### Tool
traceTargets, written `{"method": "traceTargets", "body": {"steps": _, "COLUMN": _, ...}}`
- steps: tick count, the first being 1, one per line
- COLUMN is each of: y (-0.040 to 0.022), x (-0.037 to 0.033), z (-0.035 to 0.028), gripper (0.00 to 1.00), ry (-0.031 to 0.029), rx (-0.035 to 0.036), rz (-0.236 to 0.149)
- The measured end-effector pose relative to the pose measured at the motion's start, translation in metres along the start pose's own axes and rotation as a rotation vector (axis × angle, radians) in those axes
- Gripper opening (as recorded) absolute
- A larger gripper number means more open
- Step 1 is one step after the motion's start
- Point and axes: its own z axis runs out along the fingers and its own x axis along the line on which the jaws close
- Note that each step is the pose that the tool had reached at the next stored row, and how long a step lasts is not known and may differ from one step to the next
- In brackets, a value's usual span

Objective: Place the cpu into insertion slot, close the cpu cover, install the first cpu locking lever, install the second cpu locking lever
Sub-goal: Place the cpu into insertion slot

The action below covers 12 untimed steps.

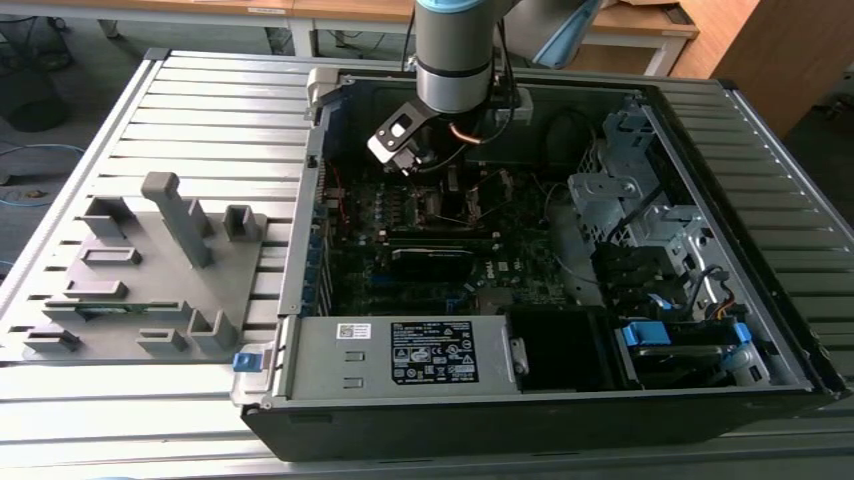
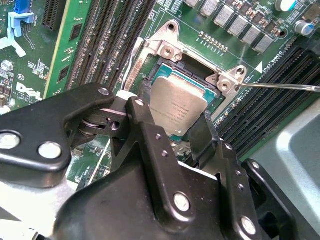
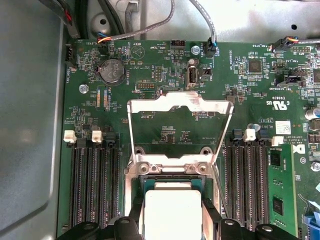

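Observation:
Inside the open computer case point(image 1: 534, 410), my gripper point(image 1: 434, 170) hangs low over the motherboard. In both wrist views its black fingers point(image 2: 142, 120) flank the cpu point(image 2: 177, 105), a flat square chip with a dull metallic top, and my gripper point(image 2: 172, 112) is shut on it. The cpu point(image 3: 172, 210) sits at the insertion slot point(image 3: 172, 179), with the slot's silvery rim point(image 2: 167, 50) around it; I cannot tell if it is fully seated. The cpu cover point(image 3: 180, 102) stands swung open behind the slot. A thin locking lever point(image 2: 280, 87) sticks out sideways.
Long black memory slots point(image 3: 95, 185) run along both sides of the socket. Cables point(image 3: 150, 27) cross the case wall beyond the board. A power supply point(image 1: 414, 355) and a drive cage point(image 1: 634, 200) crowd the case. A grey fixture block point(image 1: 147, 270) lies on the slatted table at the exterior view's left.

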Motion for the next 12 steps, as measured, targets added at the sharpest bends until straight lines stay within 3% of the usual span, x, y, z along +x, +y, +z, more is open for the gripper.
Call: {"method": "traceTargets", "body": {"steps": 12, "y": -0.0001, "x": 0.0008, "z": -0.0001, "gripper": 0.54, "ry": -0.0003, "rx": 0.0002, "rz": 0.000}}
